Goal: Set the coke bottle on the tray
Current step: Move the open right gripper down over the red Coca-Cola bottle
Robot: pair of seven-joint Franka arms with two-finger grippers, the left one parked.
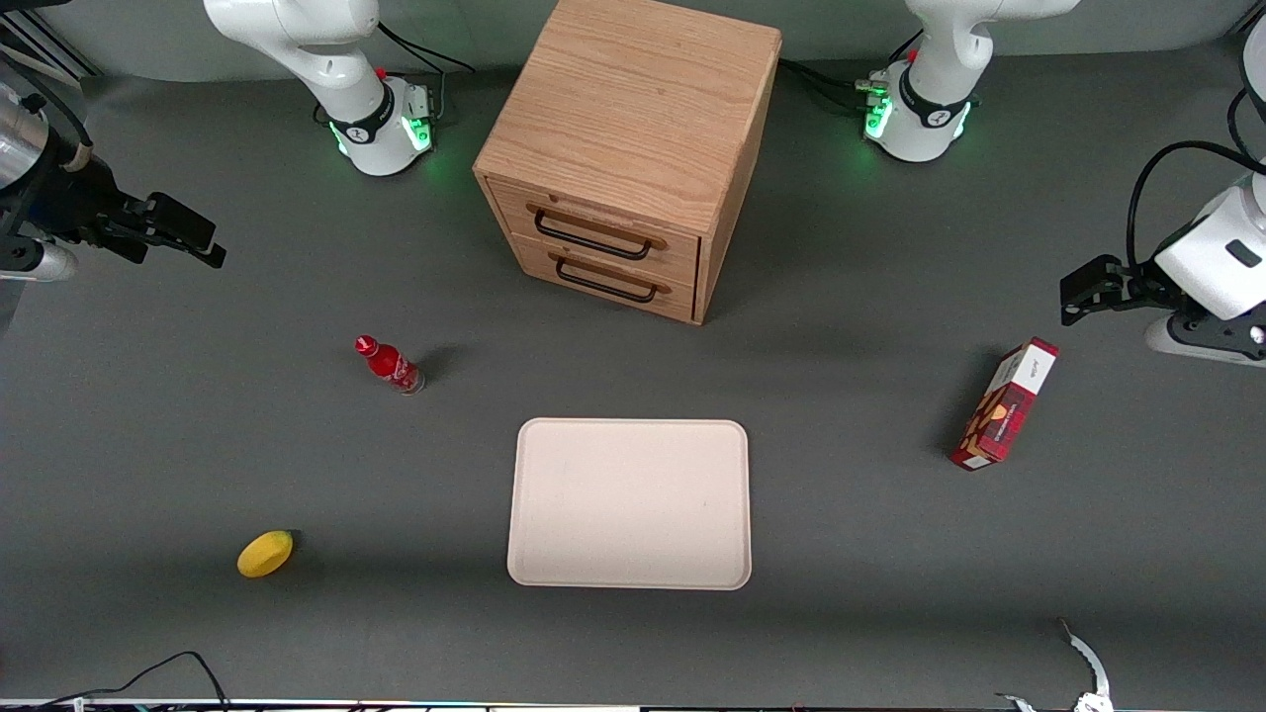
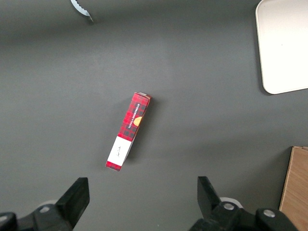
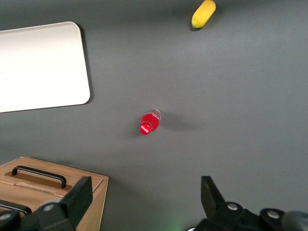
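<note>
The coke bottle stands upright on the grey table, with a red cap, red label and dark base. It also shows in the right wrist view, seen from above. The pale cream-pink tray lies flat, nearer the front camera than the bottle and toward the parked arm's end from it; part of it shows in the right wrist view. My right gripper is open and empty, high above the table at the working arm's end, well apart from the bottle. In its own view the gripper has wide-spread fingers.
A wooden two-drawer cabinet stands farther from the front camera than the tray. A yellow fruit lies near the table's front edge at the working arm's end. A red-and-white box lies toward the parked arm's end.
</note>
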